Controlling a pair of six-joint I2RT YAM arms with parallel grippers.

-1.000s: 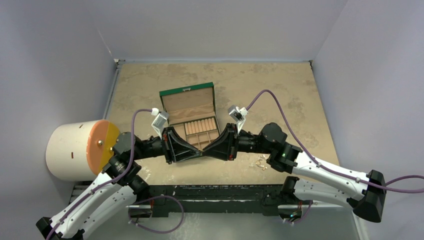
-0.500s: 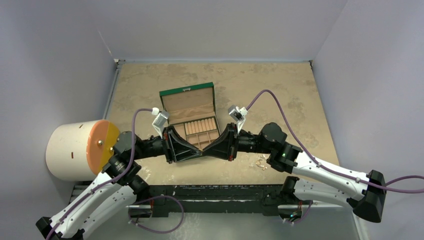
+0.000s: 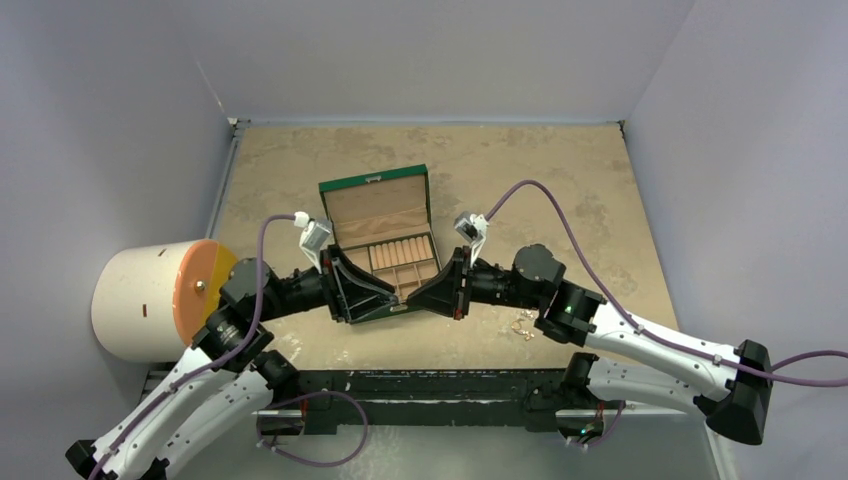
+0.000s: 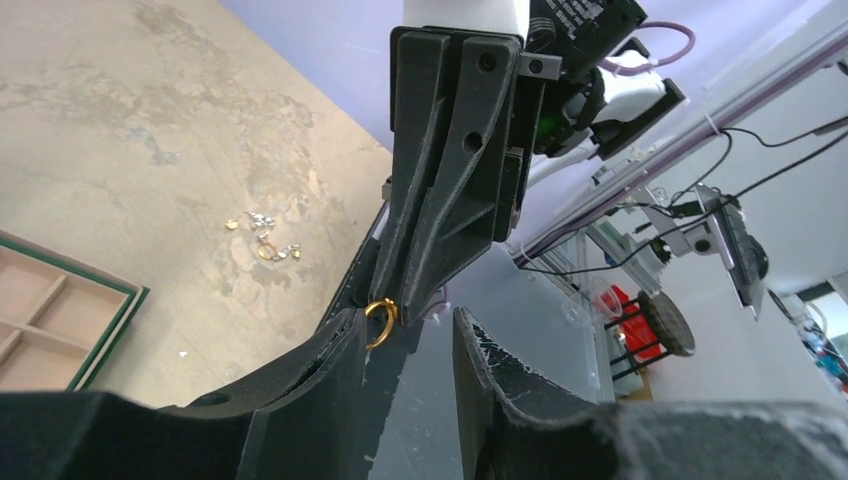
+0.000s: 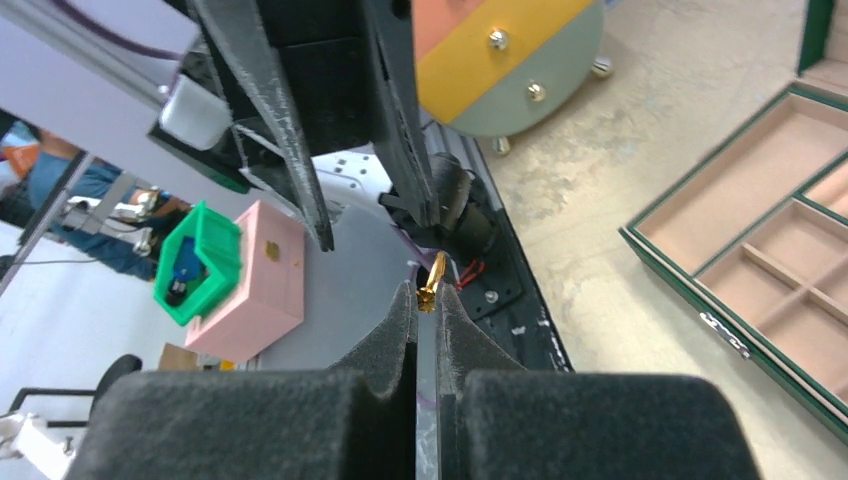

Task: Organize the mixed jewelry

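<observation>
My two grippers meet tip to tip over the near edge of the green box [image 3: 372, 181]. My right gripper [image 5: 426, 300] is shut on a small gold ring [image 5: 433, 283], pinched edge-on at its fingertips. In the left wrist view the same ring [image 4: 380, 323] hangs in the right gripper's tips, beside my left finger. My left gripper [image 4: 405, 340] is open, its jaws apart with a clear gap. In the top view the left gripper [image 3: 390, 297] and right gripper [image 3: 421, 295] almost touch. The rest of the mixed jewelry [image 3: 522, 326] lies in a small pile on the table, also in the left wrist view [image 4: 262, 236].
The open green box [image 5: 660, 268] shows tan compartments, its corner [image 4: 120, 322] near the left gripper. A white cylinder with an orange and yellow face [image 3: 150, 300] stands at the left edge, and its face [image 5: 510, 60] shows in the right wrist view. Grey walls enclose three sides.
My left gripper has opened and let go of the gold ring, which stays in my shut right gripper. Both wrists have shifted slightly to the left.
</observation>
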